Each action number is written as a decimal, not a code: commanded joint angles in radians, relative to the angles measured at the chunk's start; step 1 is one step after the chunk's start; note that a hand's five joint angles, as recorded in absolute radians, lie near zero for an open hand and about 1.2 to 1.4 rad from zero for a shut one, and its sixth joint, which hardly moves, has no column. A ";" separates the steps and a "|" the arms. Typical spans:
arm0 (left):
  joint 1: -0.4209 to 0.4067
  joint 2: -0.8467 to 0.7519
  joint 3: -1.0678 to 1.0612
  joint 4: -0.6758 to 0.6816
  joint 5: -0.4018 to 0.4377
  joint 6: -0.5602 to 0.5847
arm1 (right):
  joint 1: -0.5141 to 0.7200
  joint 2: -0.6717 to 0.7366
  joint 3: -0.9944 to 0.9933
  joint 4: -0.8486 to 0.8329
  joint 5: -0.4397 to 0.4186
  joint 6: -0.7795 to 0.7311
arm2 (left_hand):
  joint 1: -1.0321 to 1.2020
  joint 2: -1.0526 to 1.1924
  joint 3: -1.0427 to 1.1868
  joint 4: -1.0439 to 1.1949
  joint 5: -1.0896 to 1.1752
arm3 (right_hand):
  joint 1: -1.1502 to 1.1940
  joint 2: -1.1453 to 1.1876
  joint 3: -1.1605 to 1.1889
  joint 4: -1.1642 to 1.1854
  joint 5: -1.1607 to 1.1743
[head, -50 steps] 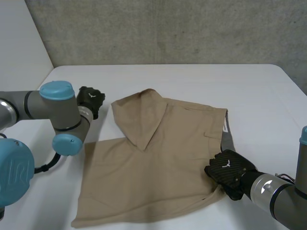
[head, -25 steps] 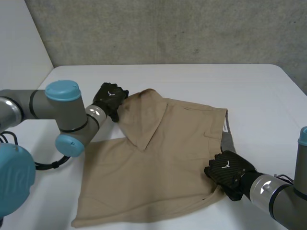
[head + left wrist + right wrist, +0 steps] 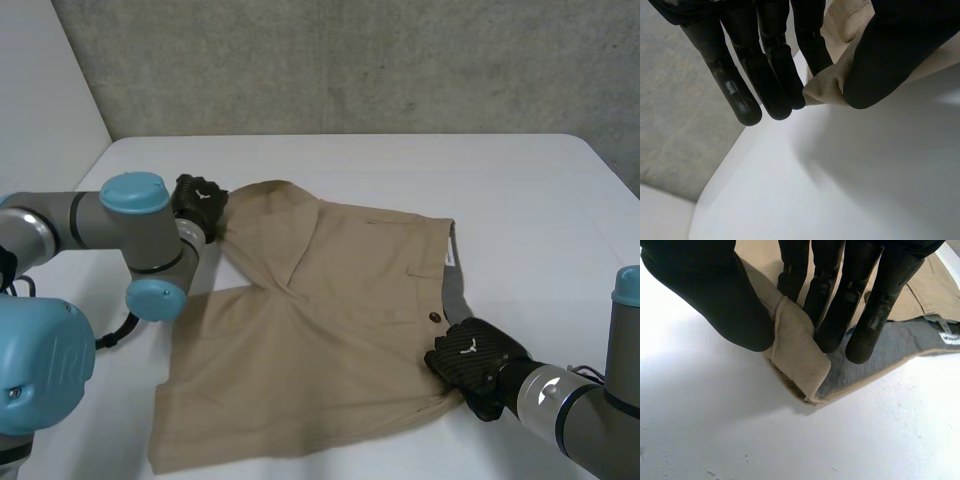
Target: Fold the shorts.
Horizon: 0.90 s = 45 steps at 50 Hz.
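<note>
Shorts point(image 3: 330, 330) lie crosswise, waistband toward right hand point(image 3: 475, 362).

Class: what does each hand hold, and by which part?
The shorts: the left hand pinches the far leg's edge, the right hand the waistband's near corner.

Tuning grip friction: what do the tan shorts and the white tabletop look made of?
Tan shorts: likely woven cotton twill, matte; fine diagonal ribs show on the folded corner. White tabletop: smooth, hard, faintly glossy, perhaps laminate; soft sheen, no grain.
</note>
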<state>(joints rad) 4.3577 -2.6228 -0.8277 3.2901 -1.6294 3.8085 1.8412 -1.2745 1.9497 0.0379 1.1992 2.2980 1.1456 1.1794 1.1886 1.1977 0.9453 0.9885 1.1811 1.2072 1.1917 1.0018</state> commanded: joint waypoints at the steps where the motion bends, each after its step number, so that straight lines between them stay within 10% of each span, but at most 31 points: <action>1: 0.006 0.000 -0.013 -0.001 -0.035 0.019 | 0.001 0.000 0.002 0.000 0.000 0.000 | 0.251 0.217 0.208 0.199 0.276 | 0.408 0.215 0.189 0.205 0.220; 6: 0.008 -0.003 -0.014 -0.006 -0.056 0.019 | 0.001 0.000 0.002 0.000 0.002 0.000 | 0.225 0.191 0.182 0.173 0.251 | 0.408 0.215 0.189 0.205 0.220; 12: 0.000 0.020 -0.068 -0.012 -0.063 0.010 | 0.000 0.000 0.002 0.000 0.002 0.000 | -0.459 -0.493 -0.502 -0.511 -0.433 | 0.408 0.215 0.189 0.205 0.220; 45: -0.061 0.067 -0.117 -0.076 0.215 -0.027 | -0.011 0.001 0.003 -0.001 0.000 0.000 | -0.486 -0.520 -0.529 -0.538 -0.460 | 0.408 0.215 0.189 0.205 0.220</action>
<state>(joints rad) 4.3002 -2.5264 -0.9626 3.2307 -1.4166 3.7768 1.8361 -1.2732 1.9528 0.0368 1.1995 2.2979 0.6031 0.5973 0.6004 0.5931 0.4133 0.9885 1.1812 1.2072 1.1917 1.0019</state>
